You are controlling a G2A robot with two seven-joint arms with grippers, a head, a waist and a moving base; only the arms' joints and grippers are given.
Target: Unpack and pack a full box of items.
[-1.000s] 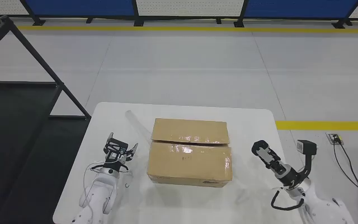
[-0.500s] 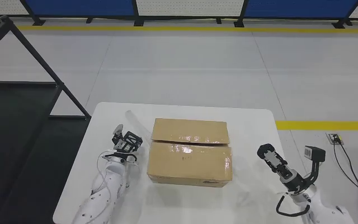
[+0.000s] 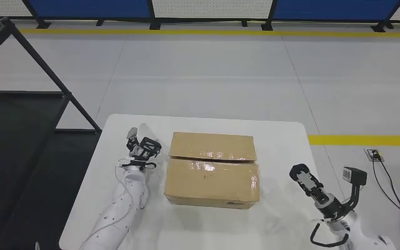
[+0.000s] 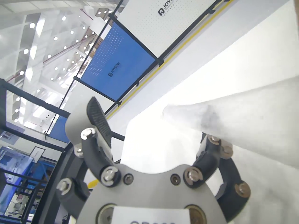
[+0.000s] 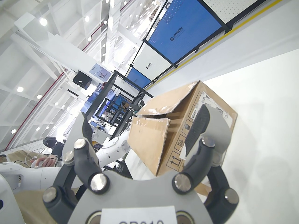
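A brown cardboard box (image 3: 211, 169) stands in the middle of the white table (image 3: 275, 134), its taped top flaps folded down. In the right wrist view one flap of the box (image 5: 149, 138) sits slightly raised, leaving a dark gap. My left gripper (image 3: 142, 147) is open beside the box's far left corner, close to its side. In the left wrist view, one dark ribbed finger (image 4: 98, 115) of the left gripper (image 4: 149, 120) shows; a pale blurred strip (image 4: 233, 122) covers the other. My right gripper (image 3: 300, 174) is open and apart from the box, near the table's right edge.
A faint translucent strip (image 3: 152, 135) rises above the table at the left gripper. A black metal frame (image 3: 56, 94) stands off the table's left side. Bare tabletop lies behind the box and to its right.
My left gripper has moved away from the near edge, along the box's left side, up to its far corner. My right gripper has drawn back a little toward the near right.
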